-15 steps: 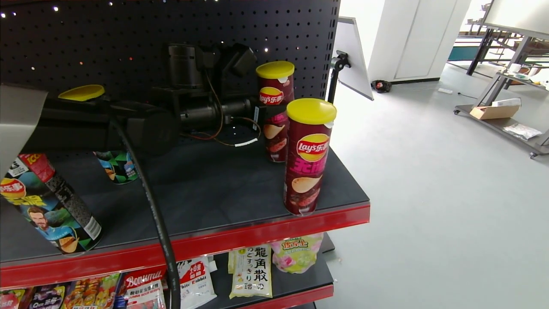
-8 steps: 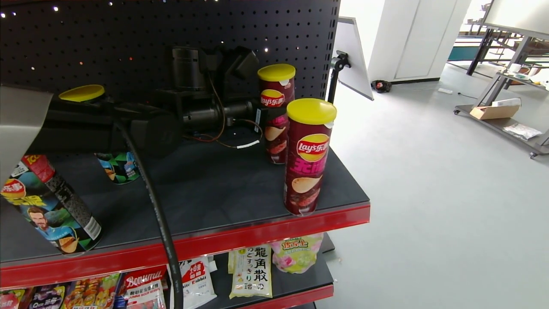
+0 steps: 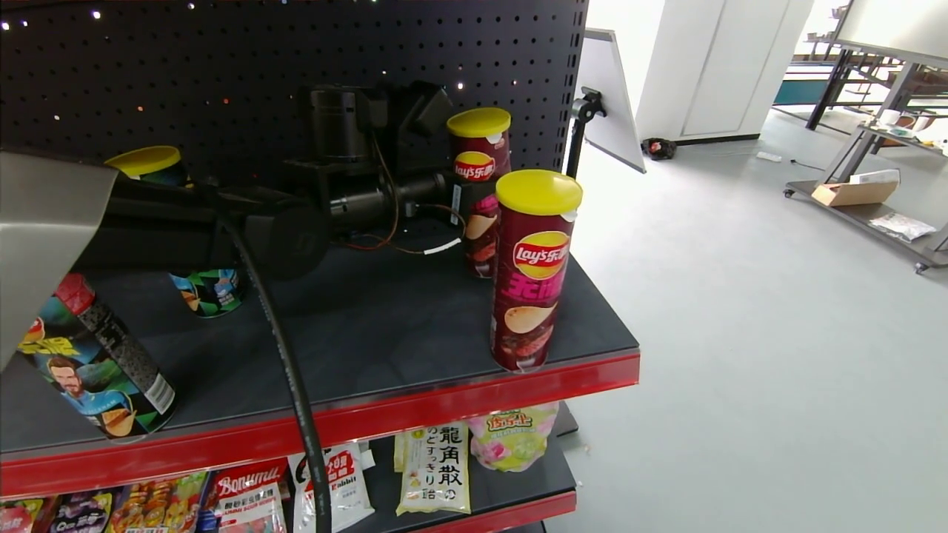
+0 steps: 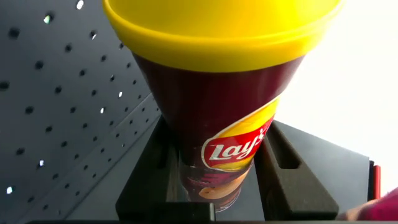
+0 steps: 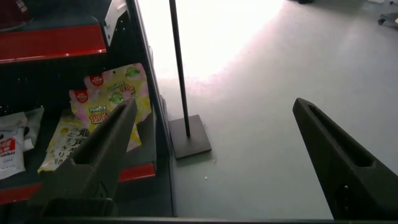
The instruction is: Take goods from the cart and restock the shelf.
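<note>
Right now the left gripper [image 3: 476,201] is closed on the rear maroon chip can [image 3: 478,152]. Its black fingers [image 4: 147,182] press against either side of the can's middle, well below the yellow lid. That can is upright at the back of the top shelf [image 3: 385,333], close to the black pegboard [image 3: 222,59]; whether its base touches the shelf I cannot tell. Just in front of it, at the shelf's red front edge, a second maroon can [image 3: 529,296] stands upright, apart from the gripper. Farther left, a green can [image 3: 206,290] sits partly hidden behind the left arm, and a blue-and-green can [image 3: 92,377] stands near the front. The right gripper [image 5: 214,106] hangs with its jaws wide apart, holding nothing, above the grey floor [image 5: 261,74] beside the lower shelves, where snack bags [image 5: 111,106] lie.
</note>
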